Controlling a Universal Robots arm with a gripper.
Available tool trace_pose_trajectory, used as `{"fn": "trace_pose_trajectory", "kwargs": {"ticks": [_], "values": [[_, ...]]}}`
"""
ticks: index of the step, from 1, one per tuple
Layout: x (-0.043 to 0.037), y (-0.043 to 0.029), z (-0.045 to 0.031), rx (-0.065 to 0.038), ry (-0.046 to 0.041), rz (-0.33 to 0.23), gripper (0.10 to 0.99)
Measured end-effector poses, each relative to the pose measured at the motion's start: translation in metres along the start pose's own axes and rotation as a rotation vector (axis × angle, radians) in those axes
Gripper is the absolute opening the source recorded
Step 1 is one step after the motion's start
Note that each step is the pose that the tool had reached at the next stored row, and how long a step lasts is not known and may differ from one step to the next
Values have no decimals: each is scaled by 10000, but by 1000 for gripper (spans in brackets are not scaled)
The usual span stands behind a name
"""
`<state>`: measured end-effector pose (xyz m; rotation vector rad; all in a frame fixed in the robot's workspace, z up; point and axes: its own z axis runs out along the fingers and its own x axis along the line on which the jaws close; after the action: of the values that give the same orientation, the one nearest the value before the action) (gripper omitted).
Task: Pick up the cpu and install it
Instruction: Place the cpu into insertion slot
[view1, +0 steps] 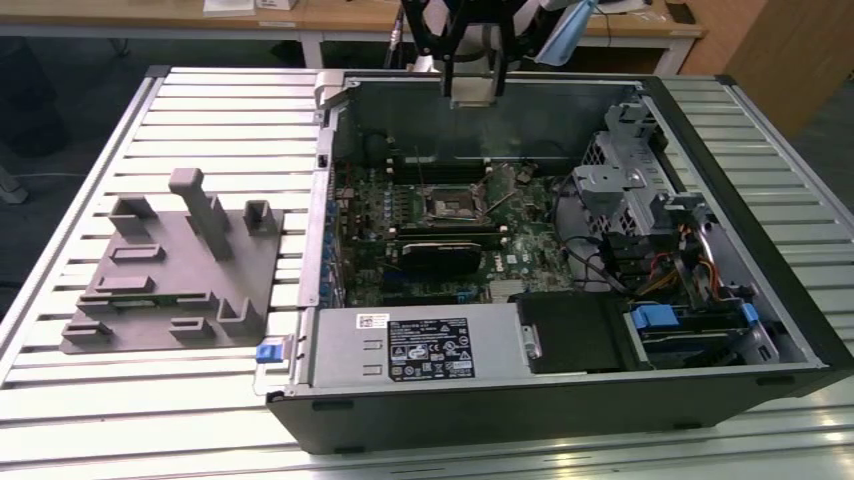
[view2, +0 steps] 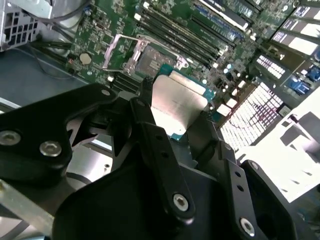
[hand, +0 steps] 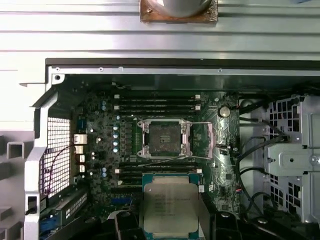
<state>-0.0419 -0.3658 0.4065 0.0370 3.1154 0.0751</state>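
Observation:
My gripper (view1: 474, 82) hangs above the motherboard in the open computer case (view1: 787, 330), shut on the cpu (view1: 475, 97). In both wrist views the cpu (view2: 180, 100) (hand: 170, 200) is a flat silver-white square with a thin tan and green edge, clamped between the two black fingers (view2: 150, 130) (hand: 127, 222). The black-framed motherboard socket (view1: 451, 203) (hand: 164, 139) (view2: 149, 61) lies below and apart from the chip, with its metal retention frame swung open and a dark bare bed inside.
A grey fixture (view1: 167, 270) with upright posts sits on the slatted table (view1: 747, 110) at the exterior view's left. Inside the case are a black heatsink block (view1: 434, 255), a power supply (view1: 414, 345), a drive cage (view1: 641, 180) and loose cables (view1: 667, 270).

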Motion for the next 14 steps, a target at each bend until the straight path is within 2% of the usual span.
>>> {"fn": "trace_pose_trajectory", "kwargs": {"ticks": [3, 14], "values": [[-1, 0, 1, 4, -8, 154, 529], [-1, 1, 5, 48, -93, 1663, 529]]}}
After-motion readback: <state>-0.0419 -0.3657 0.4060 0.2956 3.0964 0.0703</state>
